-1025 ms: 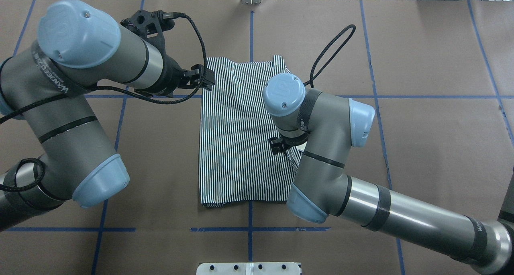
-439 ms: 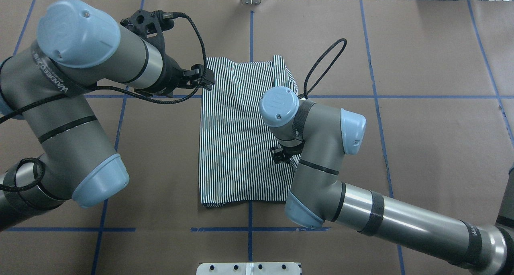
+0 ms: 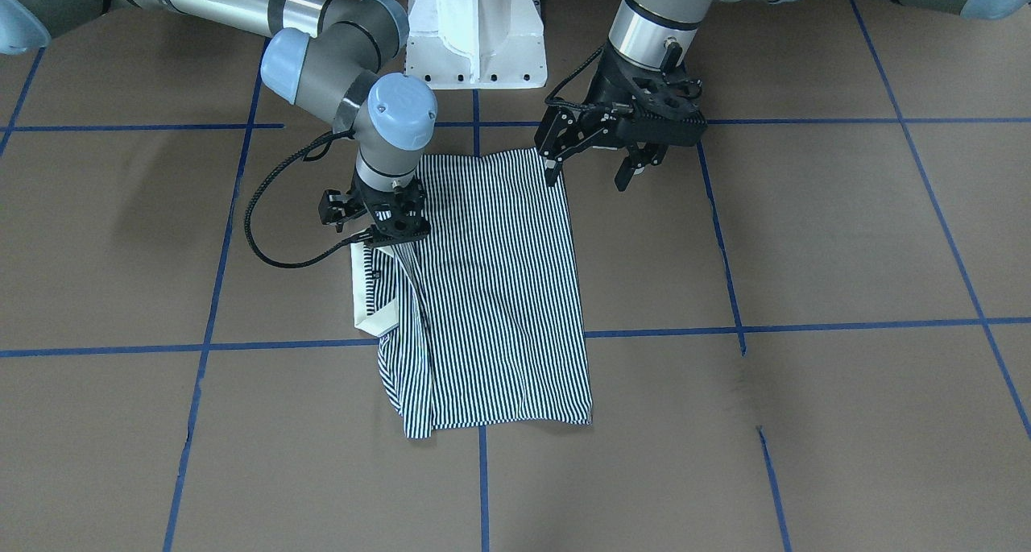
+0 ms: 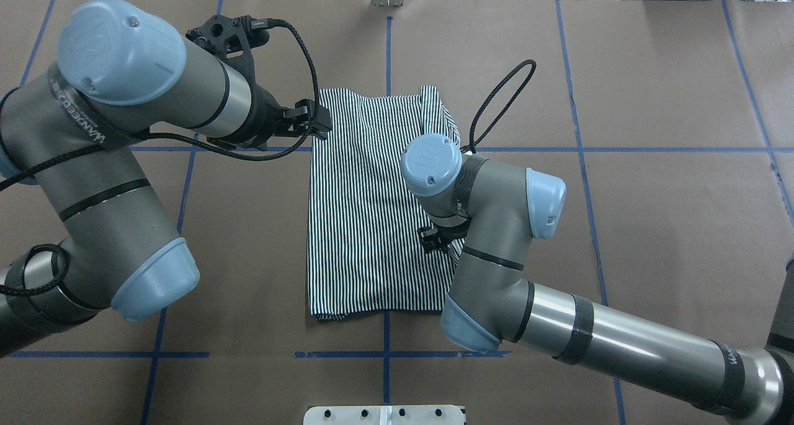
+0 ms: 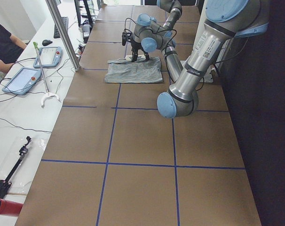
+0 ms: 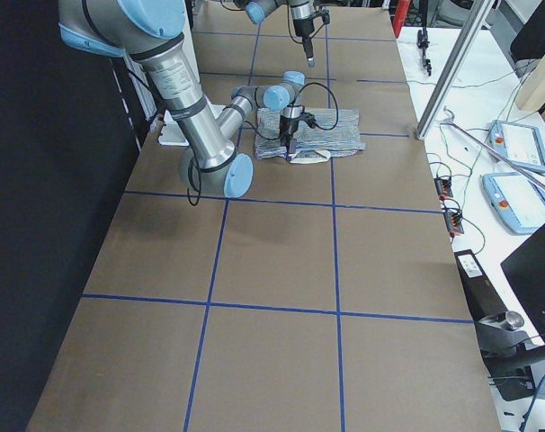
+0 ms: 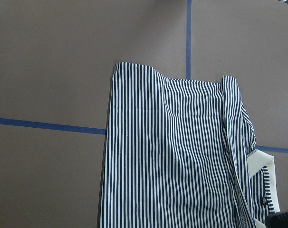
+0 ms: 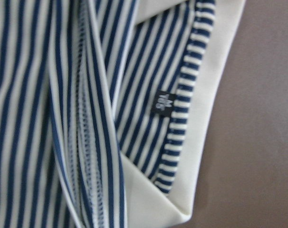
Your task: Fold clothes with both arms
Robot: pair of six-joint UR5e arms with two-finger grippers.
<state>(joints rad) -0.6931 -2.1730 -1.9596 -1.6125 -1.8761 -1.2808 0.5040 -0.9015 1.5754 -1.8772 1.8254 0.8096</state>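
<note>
Has nudged the right claw point(image 3: 392, 240) toward the robot-side edge of the desk point(image 3: 805, 254), open just above the collar-side fold of the polo shirt point(image 3: 499, 294) lying midway between left and right edges, with the left claw point(image 3: 590, 177) gaping empty above its other side; looks mid-fold, next needing that fold carried across.
</note>
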